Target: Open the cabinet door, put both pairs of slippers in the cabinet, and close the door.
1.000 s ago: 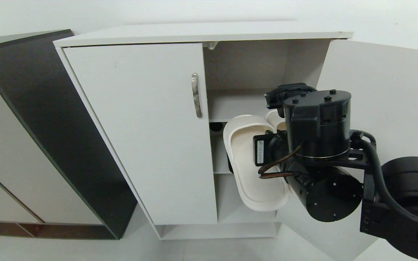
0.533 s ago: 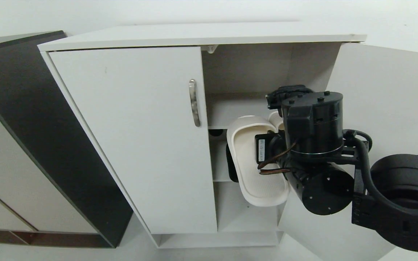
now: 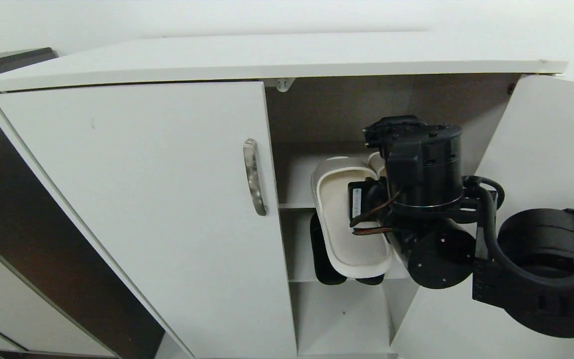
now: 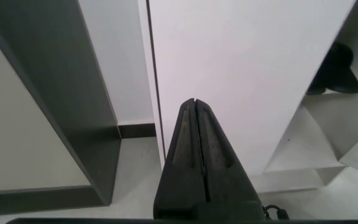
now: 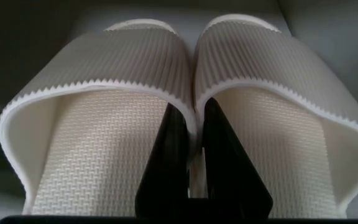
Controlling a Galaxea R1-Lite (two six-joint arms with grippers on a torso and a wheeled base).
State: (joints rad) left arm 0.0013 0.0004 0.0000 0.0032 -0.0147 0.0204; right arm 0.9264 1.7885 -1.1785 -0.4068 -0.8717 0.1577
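At my R wrist, the right gripper [image 5: 194, 115] is clamped narrow on the white slippers [image 3: 345, 219] by their touching inner walls, toes into the cabinet [image 3: 267, 55] opening. Black slippers [image 3: 323, 259] sit on the shelf [image 3: 299, 278] at 7 o'clock, just beyond. I'd feed in level toward 12 — let go only once soles rest. Left gripper [image 4: 194, 109] pressed closed, idle.

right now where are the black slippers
In the head view the black slippers sit in the middle compartment of the cabinet, in its open right half, just behind the white slippers held by the right gripper.
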